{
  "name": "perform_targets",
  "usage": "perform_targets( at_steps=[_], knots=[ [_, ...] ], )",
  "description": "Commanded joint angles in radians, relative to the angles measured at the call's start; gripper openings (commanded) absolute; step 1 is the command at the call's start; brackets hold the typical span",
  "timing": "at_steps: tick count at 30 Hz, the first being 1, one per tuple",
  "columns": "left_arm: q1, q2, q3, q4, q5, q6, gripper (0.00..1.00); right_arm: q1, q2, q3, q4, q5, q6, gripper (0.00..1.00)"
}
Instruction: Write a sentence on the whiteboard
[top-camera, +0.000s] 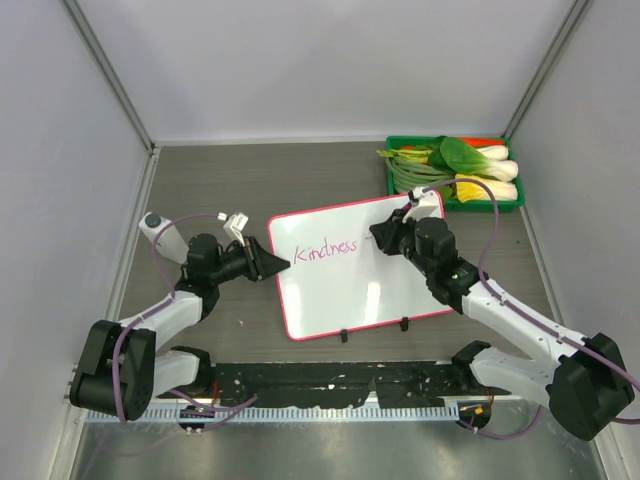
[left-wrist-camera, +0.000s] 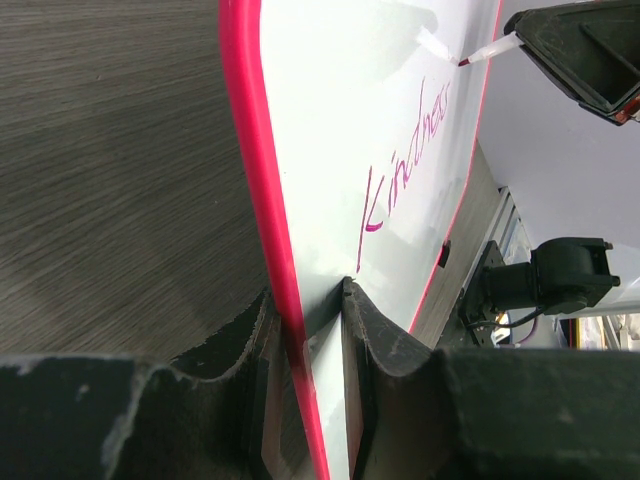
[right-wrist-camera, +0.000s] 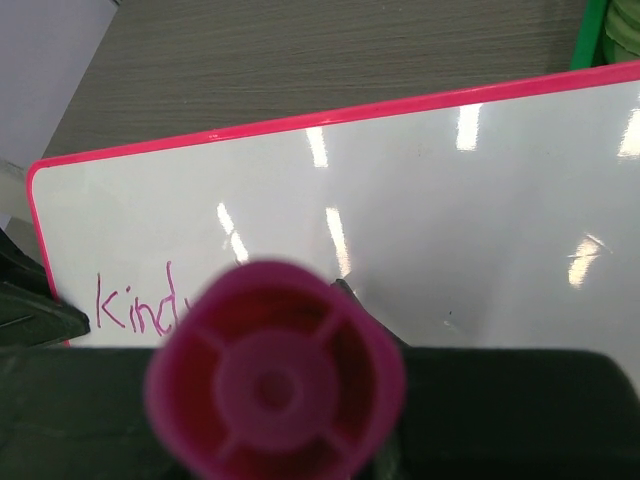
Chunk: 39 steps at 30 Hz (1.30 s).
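the board is held up at a slant over the table, near its middle and turned slightly askew, with its two black clips on the near long edge. one word, "kindness", is written in thin pink script on the upper left part of the white surface; the rest of the surface is bare.

the left gripper is set at the board's left edge. in the left wrist view its fingers are seen closed on the pink frame, one above the board and one below it.

the right gripper is held over the board's upper right part, and a marker is clamped between its fingers, the pink rear end filling much of the right wrist view. the marker's tip is pointed at the surface just past the last letter of the word; whether it touches the board cannot be told.

a green tray of vegetables is seen at the far right, just beyond the board's upper right corner.
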Motion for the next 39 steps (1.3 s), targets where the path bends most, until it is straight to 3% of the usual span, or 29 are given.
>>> perform_targets(
  at_steps=[1,20,39],
  knots=[
    [-0.027,0.015,0.001,-0.039,-0.003,0.076,0.0,-0.002,0.011,0.043,0.051,0.015,-0.008,0.01],
    [-0.029,0.014,-0.001,-0.039,-0.008,0.076,0.0,-0.002,-0.038,0.026,-0.023,0.118,-0.019,0.01],
    [-0.031,0.015,0.001,-0.039,-0.011,0.076,0.0,-0.002,-0.011,0.078,0.024,0.054,0.006,0.01]
  ],
)
